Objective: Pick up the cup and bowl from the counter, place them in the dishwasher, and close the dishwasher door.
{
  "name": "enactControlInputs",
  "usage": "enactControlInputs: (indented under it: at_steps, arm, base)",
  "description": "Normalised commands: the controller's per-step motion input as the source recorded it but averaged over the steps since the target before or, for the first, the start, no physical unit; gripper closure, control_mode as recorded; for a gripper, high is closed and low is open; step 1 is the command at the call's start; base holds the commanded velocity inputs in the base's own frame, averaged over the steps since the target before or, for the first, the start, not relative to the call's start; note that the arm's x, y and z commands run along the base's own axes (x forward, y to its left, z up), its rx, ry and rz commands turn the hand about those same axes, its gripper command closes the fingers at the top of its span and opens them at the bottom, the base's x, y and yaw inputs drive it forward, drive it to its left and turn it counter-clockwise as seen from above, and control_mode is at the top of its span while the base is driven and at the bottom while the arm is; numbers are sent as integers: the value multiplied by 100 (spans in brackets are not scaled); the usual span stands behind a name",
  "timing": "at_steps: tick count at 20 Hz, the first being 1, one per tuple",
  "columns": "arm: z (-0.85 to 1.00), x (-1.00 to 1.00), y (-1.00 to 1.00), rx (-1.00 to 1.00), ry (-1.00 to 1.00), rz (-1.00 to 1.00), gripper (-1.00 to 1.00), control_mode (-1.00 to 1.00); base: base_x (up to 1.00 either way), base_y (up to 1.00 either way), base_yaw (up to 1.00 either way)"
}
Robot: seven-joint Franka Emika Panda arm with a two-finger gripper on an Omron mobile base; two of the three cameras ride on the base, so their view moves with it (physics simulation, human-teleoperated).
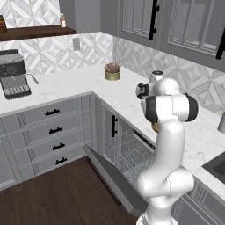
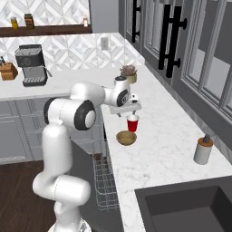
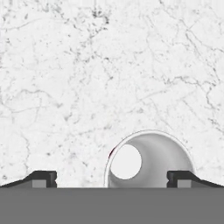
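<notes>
So far we have nothing loaded: the cup (image 2: 132, 123) stands upright on the desk (image 2: 167, 136), and the bowl (image 2: 126, 137) sits just beside it, nearer the desk's front edge. Our gripper (image 2: 128, 112) hangs right above the cup, pointing down. From the hand camera we look straight into the cup's (image 3: 148, 159) white inside, with a sliver of red wall at its rim, and it lies between the two fingertips (image 3: 43, 178), a little toward the one on the right of that view. The jaws are spread wide, wider than the cup, and they hold nothing. We judge this to be the approach to the first grasp, so almost the whole task is left: lower and close on the cup, carry it to the dishwasher (image 1: 127, 151), come back for the bowl, then shut the door (image 1: 115, 179). That door is dropped open now, and the wire rack (image 1: 125, 154) shows bare where we can see it. Since the cup is off centre between the tips, a small sideways correction before descending seems wise to us.
</notes>
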Motion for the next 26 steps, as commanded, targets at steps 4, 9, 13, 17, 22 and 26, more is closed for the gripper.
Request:
enactControlInputs:
  at_steps: [4, 9, 13, 17, 22, 26]
  arm:
    - [-23, 18, -11, 0, 0, 0, -100, -100]
    - [-31, 10, -12, 0, 0, 0, -100, -100]
    - [-47, 7, -1, 0, 0, 0, -100, -100]
    - [-46, 6, 0, 0, 3, 0, 100, -100]
    - [-50, 0, 0, 0, 12, 0, 100, -100]
    - [-44, 0, -1, 0, 13, 0, 100, -100]
  base:
    - [0, 0, 0]
    - [0, 0, 0]
    - [0, 0, 0]
    - [0, 0, 0]
    - [0, 0, 0]
    - [0, 0, 0]
